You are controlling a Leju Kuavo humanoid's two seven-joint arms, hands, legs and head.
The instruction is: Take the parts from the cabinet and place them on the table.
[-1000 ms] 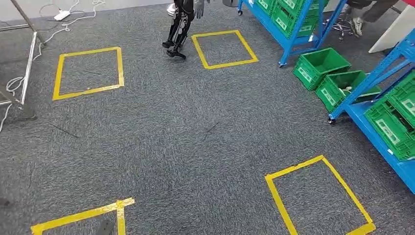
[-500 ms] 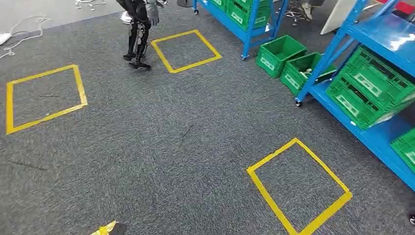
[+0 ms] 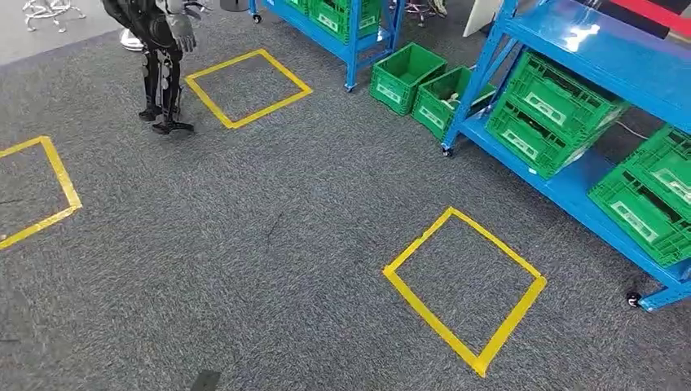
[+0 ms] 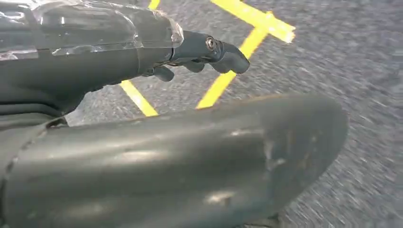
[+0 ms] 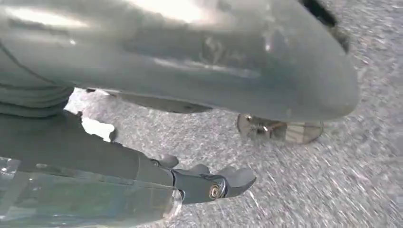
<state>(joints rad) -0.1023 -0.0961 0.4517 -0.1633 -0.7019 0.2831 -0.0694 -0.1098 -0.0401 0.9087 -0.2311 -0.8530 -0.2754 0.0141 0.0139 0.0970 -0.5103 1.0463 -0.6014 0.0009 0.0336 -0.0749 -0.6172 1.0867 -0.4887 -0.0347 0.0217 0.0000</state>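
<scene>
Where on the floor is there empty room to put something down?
Bare carpet lies inside the yellow tape square beside the blue shelf, and in the far tape square next to another robot. It is clear of the green crates on the floor and along the shelf.

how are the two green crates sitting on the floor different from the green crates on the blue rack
The two green plastic crates on the grey carpet stand side by side at the foot of the blue metal rack; the green plastic crates on the rack sit on its lower shelf. The floor crates stand level with their open tops showing; the shelved ones sit flat in stacks and show their sides. All share the same green ribbed plastic with pale labels.
</scene>
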